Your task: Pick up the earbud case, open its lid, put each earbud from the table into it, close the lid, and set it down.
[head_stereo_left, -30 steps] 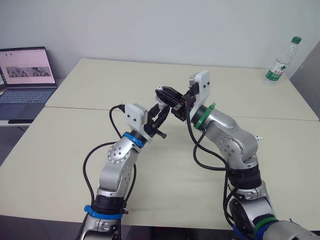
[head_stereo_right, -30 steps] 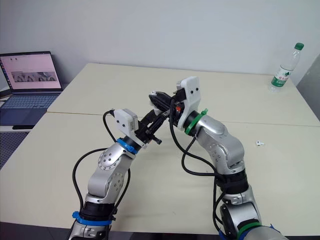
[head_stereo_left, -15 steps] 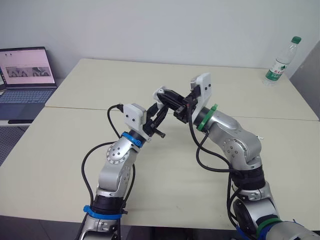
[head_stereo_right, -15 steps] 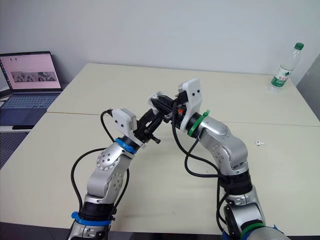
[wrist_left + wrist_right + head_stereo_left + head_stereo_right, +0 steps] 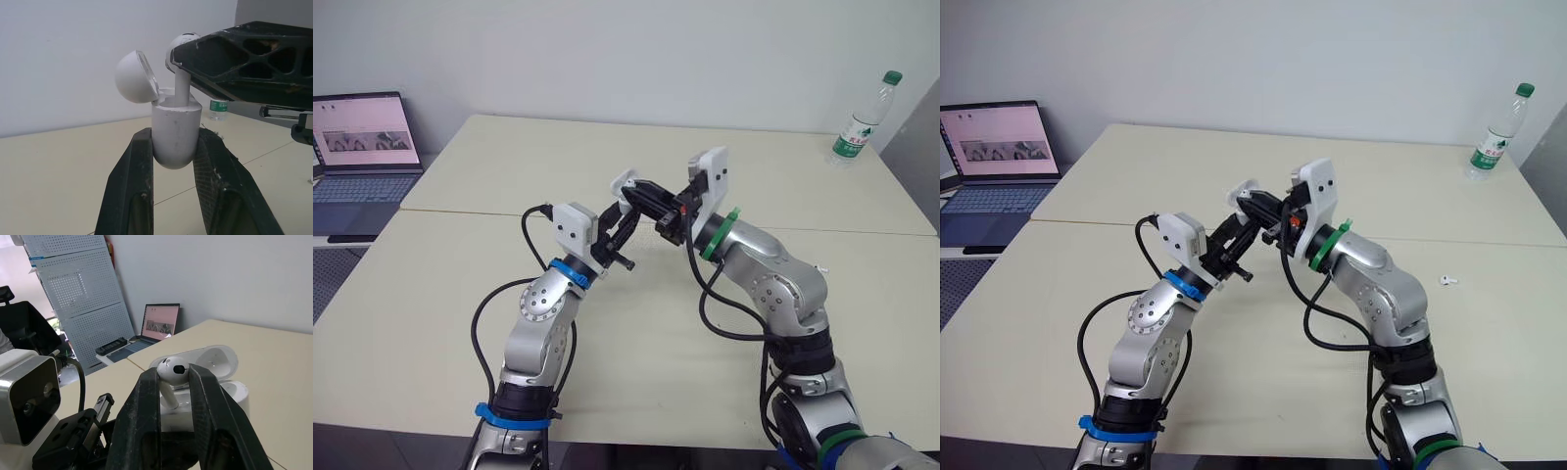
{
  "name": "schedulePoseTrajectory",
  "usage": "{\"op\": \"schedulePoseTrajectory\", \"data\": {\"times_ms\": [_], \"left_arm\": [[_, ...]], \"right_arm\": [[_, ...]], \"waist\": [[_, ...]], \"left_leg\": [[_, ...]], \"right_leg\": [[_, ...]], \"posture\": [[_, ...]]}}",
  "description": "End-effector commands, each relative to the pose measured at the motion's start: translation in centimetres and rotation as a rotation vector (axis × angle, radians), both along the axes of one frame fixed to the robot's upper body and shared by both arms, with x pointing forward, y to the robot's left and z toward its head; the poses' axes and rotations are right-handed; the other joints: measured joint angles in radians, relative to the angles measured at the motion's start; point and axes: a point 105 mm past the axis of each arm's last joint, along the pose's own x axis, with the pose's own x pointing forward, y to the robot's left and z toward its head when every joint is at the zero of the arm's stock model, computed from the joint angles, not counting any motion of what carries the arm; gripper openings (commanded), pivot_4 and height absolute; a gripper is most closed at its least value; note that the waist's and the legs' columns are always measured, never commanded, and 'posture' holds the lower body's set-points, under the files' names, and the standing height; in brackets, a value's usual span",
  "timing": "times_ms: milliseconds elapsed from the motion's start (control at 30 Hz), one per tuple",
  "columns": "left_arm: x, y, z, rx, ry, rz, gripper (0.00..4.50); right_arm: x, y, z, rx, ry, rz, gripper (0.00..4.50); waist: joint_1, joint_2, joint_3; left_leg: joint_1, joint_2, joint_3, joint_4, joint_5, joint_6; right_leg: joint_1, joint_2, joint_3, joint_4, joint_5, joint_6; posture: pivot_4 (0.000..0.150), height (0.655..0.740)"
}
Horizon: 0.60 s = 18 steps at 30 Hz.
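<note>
— Reading anything on that bottle (image 5: 864, 121) at the far right corner?

— Only a green and white label; the writing is too small to make out. The laptop (image 5: 364, 147) off to the left has a lit screen, and its text is unreadable too.

— How much room is there around the arms?

— Plenty. Both pincers meet in the air above the middle of the pale surface (image 5: 509, 166), roughly over the seam where its two tops join. Bare top lies on every side, and the bottle stands well apart from them.

— Where is the earbud case (image 5: 176, 125)?

— Off the surface, upright, pinched at its lower half by the left pincer (image 5: 174, 147), one black finger on each side. Its lid (image 5: 134, 77) is swung open and tilts back.

— And the right pincer (image 5: 173, 377)?

— Pressed onto the round head of an earbud (image 5: 170, 368), directly above the case. The earbud's stem points down and its tip sits inside the case's opening; the head stands clear above the rim.

— Anything left on the surface?

— A second earbud (image 5: 1446, 280) lies toward the right side, beyond the right arm, apart from both pincers.
</note>
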Motion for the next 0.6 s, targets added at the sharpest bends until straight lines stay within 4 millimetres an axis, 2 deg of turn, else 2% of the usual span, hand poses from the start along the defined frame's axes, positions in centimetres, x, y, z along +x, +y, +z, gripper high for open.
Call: {"op": "schedulePoseTrajectory", "data": {"times_ms": [33, 500, 567, 600], "left_arm": [[-0.7, -0.19, 1.78, -0.007, -0.077, -0.012, 0.74], [-0.75, -0.04, 2.04, -0.013, -0.085, -0.006, 0.74], [-0.69, -0.1, 2.15, -0.014, -0.087, -0.008, 0.74], [-0.69, -0.13, 2.2, -0.015, -0.088, -0.009, 0.74]], "right_arm": [[-0.64, 0.59, 1.11, 0.02, -0.048, 0.025, 0.44], [-0.13, 0.45, 0.36, -0.042, -0.067, -0.01, 0.44], [-0.08, 0.38, 0.31, -0.044, -0.07, -0.017, 1.16], [-0.08, 0.41, 0.34, -0.043, -0.07, -0.017, 1.34]], "waist": [[0.0, 0.0, 0.0], [0.0, 0.0, 0.0], [0.0, 0.0, 0.0], [0.0, 0.0, 0.0]], "left_leg": [[0.0, 0.0, 0.0, 0.0, 0.0, 0.0], [0.0, 0.0, 0.0, 0.0, 0.0, 0.0], [0.0, 0.0, 0.0, 0.0, 0.0, 0.0], [0.0, 0.0, 0.0, 0.0, 0.0, 0.0]], "right_leg": [[0.0, 0.0, 0.0, 0.0, 0.0, 0.0], [0.0, 0.0, 0.0, 0.0, 0.0, 0.0], [0.0, 0.0, 0.0, -0.001, 0.0, 0.0], [0.0, 0.0, 0.0, -0.001, 0.0, 0.0]], "posture": [[0.15, 0.74], [0.15, 0.74], [0.15, 0.74], [0.15, 0.74]]}}
